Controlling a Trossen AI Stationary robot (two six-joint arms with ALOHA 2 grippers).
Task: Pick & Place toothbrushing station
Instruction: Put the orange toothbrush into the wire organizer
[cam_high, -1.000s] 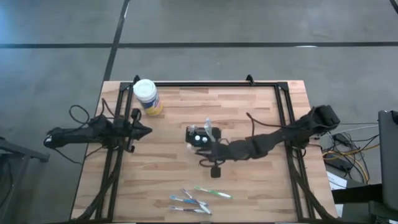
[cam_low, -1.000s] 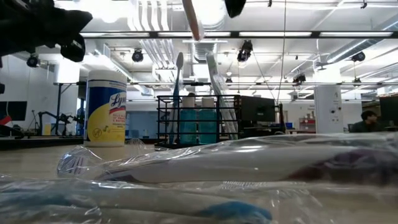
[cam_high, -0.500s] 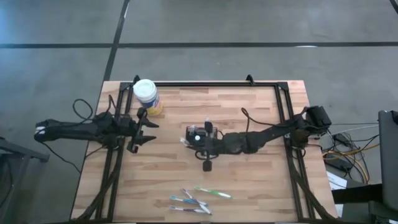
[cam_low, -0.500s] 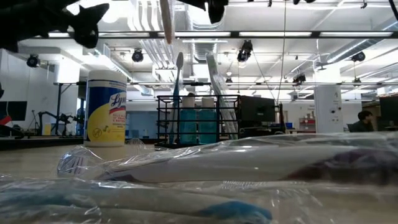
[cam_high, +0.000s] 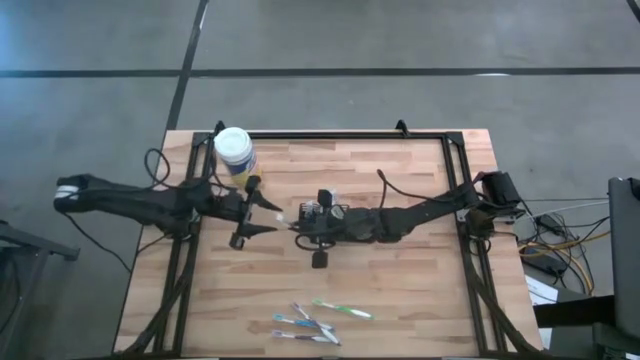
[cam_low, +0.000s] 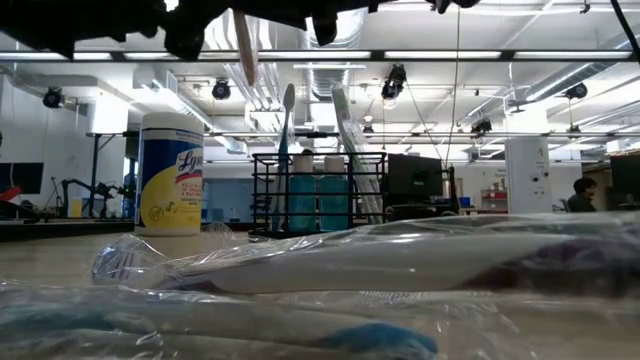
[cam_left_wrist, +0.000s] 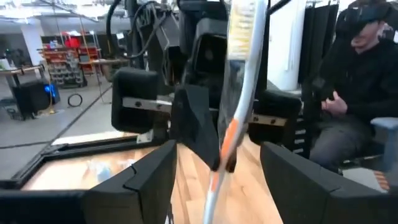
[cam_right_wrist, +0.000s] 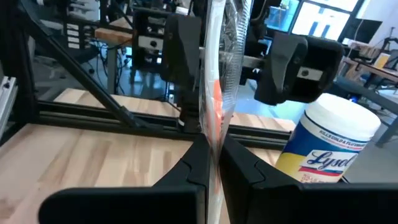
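My right gripper (cam_right_wrist: 211, 163) is shut on a clear-wrapped white and orange toothbrush (cam_right_wrist: 217, 93), held upright above the table's middle, left of the black wire-mesh toothbrushing station (cam_low: 320, 195). The station stands on the tabletop with toothbrushes upright in it, partly under my right arm in the high view (cam_high: 312, 210). My left gripper (cam_left_wrist: 217, 186) is open. Its two fingers stand on either side of the held toothbrush (cam_left_wrist: 239, 93) without touching it. From above, my left gripper (cam_high: 272, 217) faces my right gripper (cam_high: 298, 222). My right gripper pinches the wrapped toothbrush between its two fingers at the orange stretch about midway along it (cam_right_wrist: 216, 118). The fingers come level from the table's right side and lie across the brush. The brush stands near upright, clear of the table, one end hanging below the fingers (cam_low: 243, 45).
A yellow round tub with a white lid (cam_high: 236, 155) stands at the far left. Several wrapped toothbrushes (cam_high: 312, 320) lie near the table's near edge. Black frame rails (cam_high: 460, 190) run along the table's sides. A person (cam_left_wrist: 367, 81) sits beyond the table.
My right gripper has carried the toothbrush toward the table's left edge, past the station, keeping it upright. My left gripper has moved toward the table's middle and opened, so its fingers now stand around the brush.
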